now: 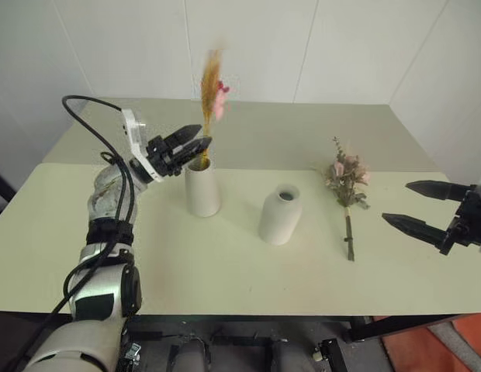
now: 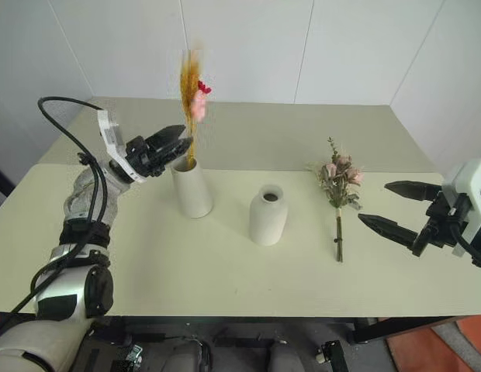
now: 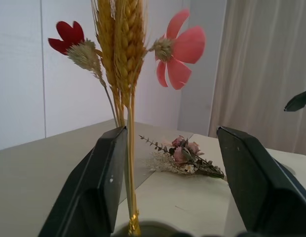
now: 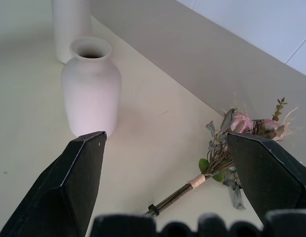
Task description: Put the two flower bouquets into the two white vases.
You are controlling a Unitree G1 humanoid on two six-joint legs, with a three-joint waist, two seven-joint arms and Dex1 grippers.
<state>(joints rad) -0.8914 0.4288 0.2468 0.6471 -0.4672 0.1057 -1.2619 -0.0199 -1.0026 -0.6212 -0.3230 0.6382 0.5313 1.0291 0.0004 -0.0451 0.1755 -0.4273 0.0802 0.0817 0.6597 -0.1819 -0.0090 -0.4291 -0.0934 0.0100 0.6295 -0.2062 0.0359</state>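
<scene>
The bushy pink bouquet lies flat on the tabletop toward its right edge, with the flower heads pointing to the far edge and the dark stem pointing to the near edge, so its long axis runs from far to near. The right tool hovers just beside it on the right, fingers wide apart and empty, and points toward the stem; I judge this arm much the nearer for the pick. The rounded narrow-neck vase stands empty in the middle, between the bouquet and the cone vase. The golden plume bouquet with its pink-red blooms stands upright in the cone vase. The left tool is at the vase's mouth with its fingers parted around the thin stem, seemingly not pressing it.
</scene>
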